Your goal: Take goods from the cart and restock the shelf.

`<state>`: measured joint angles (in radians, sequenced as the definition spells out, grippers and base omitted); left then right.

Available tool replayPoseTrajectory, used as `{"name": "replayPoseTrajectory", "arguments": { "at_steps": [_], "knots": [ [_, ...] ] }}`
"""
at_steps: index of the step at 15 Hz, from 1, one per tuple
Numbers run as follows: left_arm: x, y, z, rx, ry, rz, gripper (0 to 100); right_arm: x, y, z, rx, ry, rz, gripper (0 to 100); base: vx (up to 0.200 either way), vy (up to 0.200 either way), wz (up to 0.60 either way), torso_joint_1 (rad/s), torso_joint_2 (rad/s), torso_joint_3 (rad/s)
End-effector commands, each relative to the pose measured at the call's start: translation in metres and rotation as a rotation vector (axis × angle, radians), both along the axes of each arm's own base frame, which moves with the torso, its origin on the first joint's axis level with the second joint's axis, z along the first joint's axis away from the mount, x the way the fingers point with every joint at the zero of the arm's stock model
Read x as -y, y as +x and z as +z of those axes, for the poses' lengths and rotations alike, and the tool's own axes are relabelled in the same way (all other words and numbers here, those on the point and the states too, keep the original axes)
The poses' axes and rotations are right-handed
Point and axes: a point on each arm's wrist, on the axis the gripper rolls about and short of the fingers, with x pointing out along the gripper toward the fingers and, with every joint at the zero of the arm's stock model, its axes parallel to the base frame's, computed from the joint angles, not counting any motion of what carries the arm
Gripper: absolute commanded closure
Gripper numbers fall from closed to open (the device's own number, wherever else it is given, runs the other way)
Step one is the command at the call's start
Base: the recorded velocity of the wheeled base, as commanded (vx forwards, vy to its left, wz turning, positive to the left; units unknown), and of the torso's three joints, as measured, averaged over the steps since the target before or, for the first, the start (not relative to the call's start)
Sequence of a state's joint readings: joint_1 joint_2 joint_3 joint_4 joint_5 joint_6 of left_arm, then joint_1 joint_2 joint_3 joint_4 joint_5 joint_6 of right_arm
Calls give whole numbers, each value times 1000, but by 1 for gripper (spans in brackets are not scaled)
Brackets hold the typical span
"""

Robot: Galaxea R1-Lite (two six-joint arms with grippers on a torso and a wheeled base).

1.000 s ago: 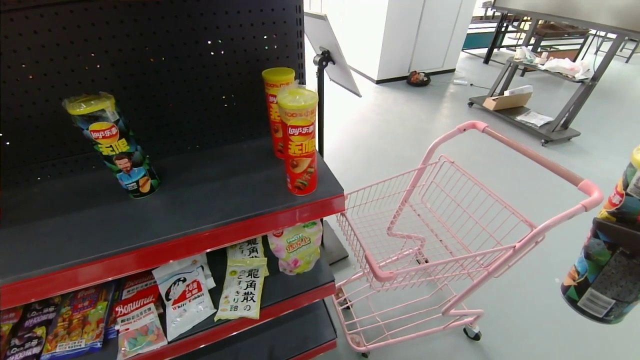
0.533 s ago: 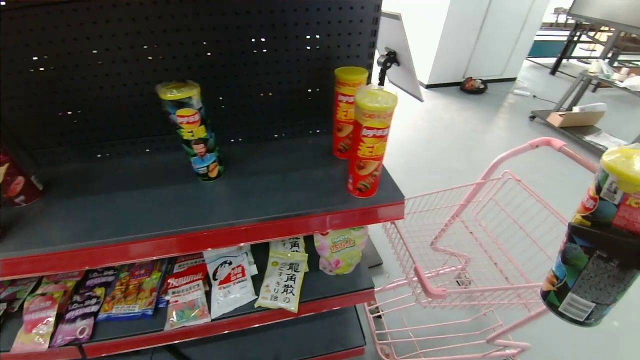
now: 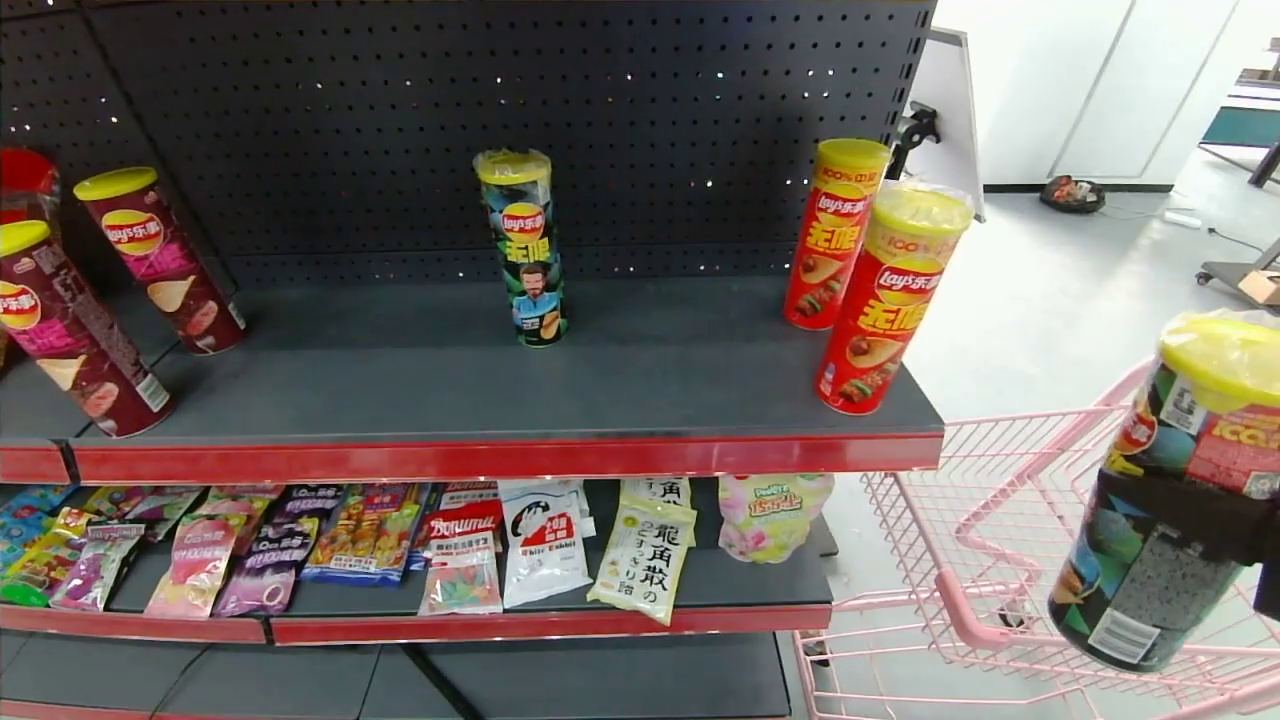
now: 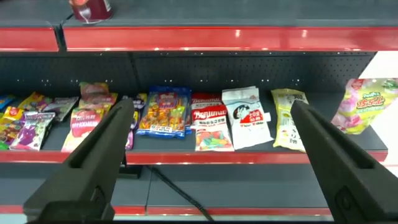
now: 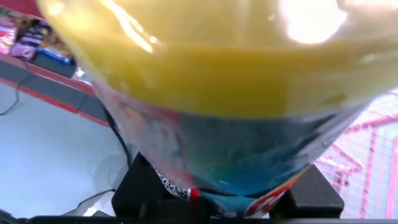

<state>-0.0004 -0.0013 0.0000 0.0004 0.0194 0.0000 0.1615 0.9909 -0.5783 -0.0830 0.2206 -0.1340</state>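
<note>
Head view: the shelf [image 3: 420, 395] has a dark grey top board with a red front lip, backed by a black pegboard [image 3: 400, 90]. At the right of the frame lie pale grey floor [image 3: 1060, 290] and a white wall [image 3: 1080, 80]. On the board, one dark canister [image 3: 530, 250] stands upright at centre. Two red canisters [image 3: 885, 300] stand at the right end, one just behind the other, and two maroon canisters [image 3: 160, 260] lean at the far left. The lower shelf [image 3: 560, 625] carries a row of flat snack bags [image 3: 545, 540]. The pink wire cart [image 3: 950, 600] sits at lower right, just beside the shelf end. The held canister [image 3: 1170, 490] has a yellow lid and a dark patterned wrap; it is at the lower-right edge, tilted, well apart from the board and in front of the cart's wires. The right gripper [image 3: 1185, 510] is clamped round its middle. Right wrist view: the yellow lid fills the top, and two black fingers [image 5: 146, 186] press either side of the canister body. Left wrist view: this gives the snack bags face-on under the red lip. The left gripper [image 4: 211, 162] has its fingers [image 4: 93, 162] spread wide apart with nothing between them.
</note>
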Motion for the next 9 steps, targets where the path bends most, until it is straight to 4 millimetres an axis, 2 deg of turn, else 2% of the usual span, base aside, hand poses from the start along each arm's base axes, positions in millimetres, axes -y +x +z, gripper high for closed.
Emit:
{"name": "replayPoseTrajectory", "arguments": {
  "at_steps": [1,3,4,9],
  "knots": [
    [0,0,0,-2,0,1,0,-9,-6,-7,13,13,97,100,0,0,0,0,0,0],
    [0,0,0,-2,0,1,0,-24,-18,-14,18,35,329,100,0,0,0,0,0,0],
    [0,0,0,-2,0,1,0,-27,-20,-17,11,33,365,100,0,200,0,2,2,-2],
    [0,0,0,-1,0,1,0,-28,-20,-16,17,29,374,100,0,200,0,4,1,-4]
  ]
}}
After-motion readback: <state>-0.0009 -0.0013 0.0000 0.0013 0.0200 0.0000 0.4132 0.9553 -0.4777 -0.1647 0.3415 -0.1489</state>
